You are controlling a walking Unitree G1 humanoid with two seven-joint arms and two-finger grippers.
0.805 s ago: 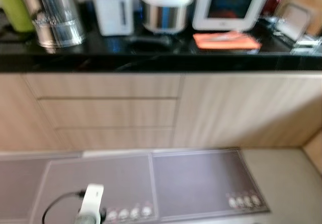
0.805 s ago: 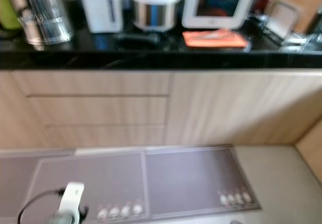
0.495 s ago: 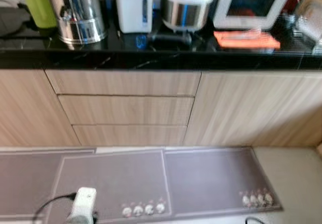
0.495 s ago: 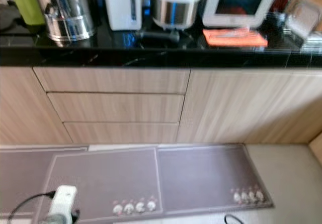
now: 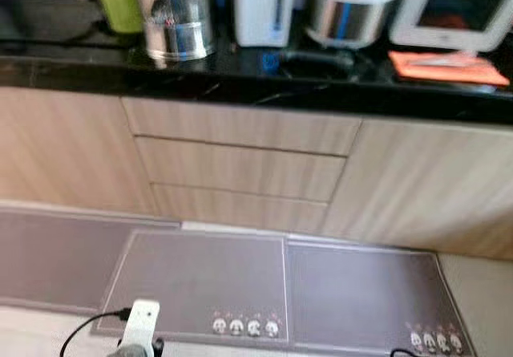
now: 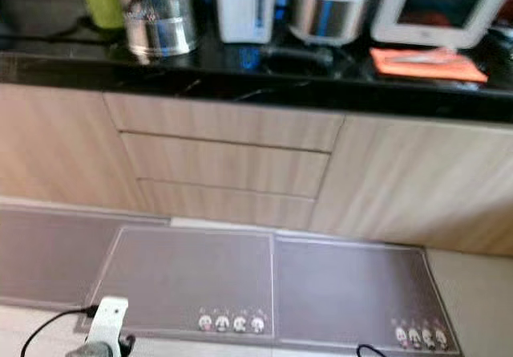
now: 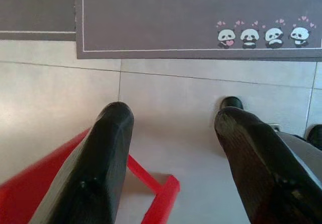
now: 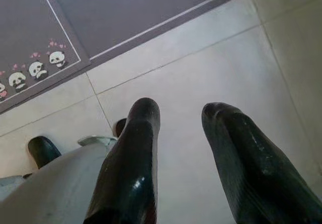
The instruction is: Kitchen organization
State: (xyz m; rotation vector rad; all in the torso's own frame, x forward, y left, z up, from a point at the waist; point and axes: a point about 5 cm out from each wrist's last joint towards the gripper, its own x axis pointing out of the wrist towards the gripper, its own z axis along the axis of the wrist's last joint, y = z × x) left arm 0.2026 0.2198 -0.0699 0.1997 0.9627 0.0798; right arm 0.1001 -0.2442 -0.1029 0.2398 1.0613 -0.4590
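A kitchen run of pale wood cabinets under a black worktop (image 5: pixel 240 80), grey panda mats (image 5: pixel 204 281) on the tiled floor below. Along the worktop's back edge stand a steel urn (image 5: pixel 178 16), a white water boiler (image 5: pixel 263 8), a rice cooker (image 5: pixel 346 10) and a small white oven (image 5: pixel 458 10), with an orange cloth (image 5: pixel 447 66) near the front edge. The left pincer (image 7: pixel 171 148) and right pincer (image 8: pixel 183 148) hang spread and empty over the floor, a red frame (image 7: pixel 151 194) under the left. Judging by that, the robot is approaching; which item to sort is unsettled.

Camera panned left, green container (image 5: pixel 122 2) now beside steel urn (image 5: pixel 178 16)
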